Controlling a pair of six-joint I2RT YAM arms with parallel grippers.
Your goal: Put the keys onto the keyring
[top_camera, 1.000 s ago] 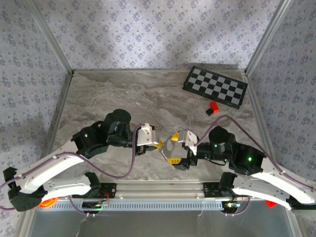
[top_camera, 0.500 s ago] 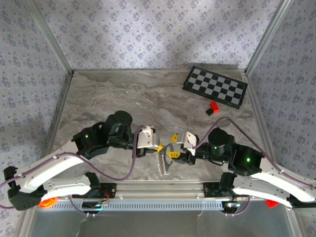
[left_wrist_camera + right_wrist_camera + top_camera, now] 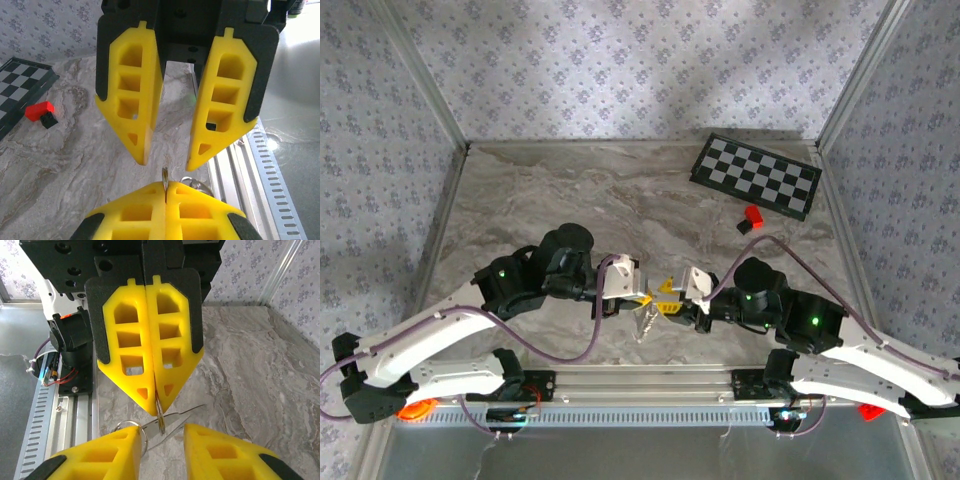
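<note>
A grey marbled table (image 3: 520,190) is seen; a checkerboard (image 3: 755,175) is laid at its far right, a red block (image 3: 753,214) just beside it.

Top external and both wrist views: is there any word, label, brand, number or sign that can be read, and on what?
No text can be read here.
The checkerboard bears only squares; the red block and the yellow fingers of the closed left gripper are plain.
The keyring clamped in the left gripper is bare metal.
The walls carry a flower pattern, no letters.
</note>
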